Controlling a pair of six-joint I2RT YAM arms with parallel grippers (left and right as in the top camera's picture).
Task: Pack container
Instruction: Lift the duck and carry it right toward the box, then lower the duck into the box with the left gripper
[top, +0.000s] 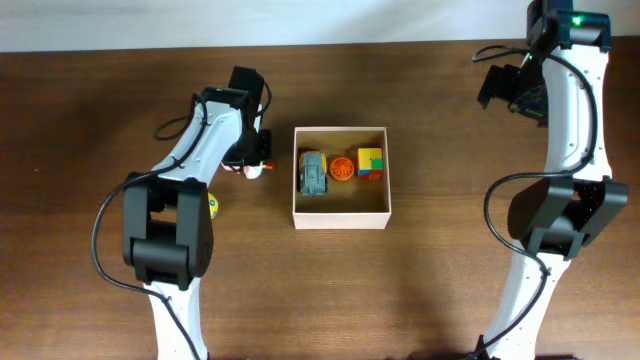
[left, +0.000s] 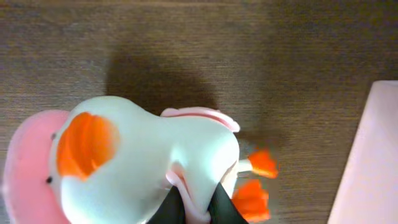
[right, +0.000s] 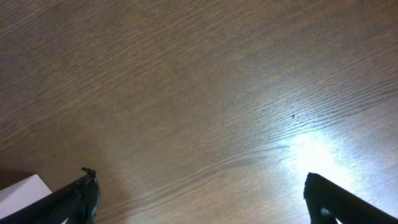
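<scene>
The container (top: 340, 215), a square shallow box with white walls and a tan inside, sits mid-table. It holds a grey-blue toy car (top: 314, 173), an orange round toy (top: 342, 168) and a colourful cube (top: 370, 162). My left gripper (top: 254, 162) is just left of the box and shut on a white duck toy (left: 149, 162) with an orange beak, orange feet and pink trim. The box's white wall shows at the right edge of the left wrist view (left: 373, 162). My right gripper (right: 199, 199) is open and empty over bare wood at the far right.
A small yellow object (top: 213, 205) lies on the table left of the box, partly hidden under my left arm. A white corner of the box (right: 22, 190) shows at the lower left of the right wrist view.
</scene>
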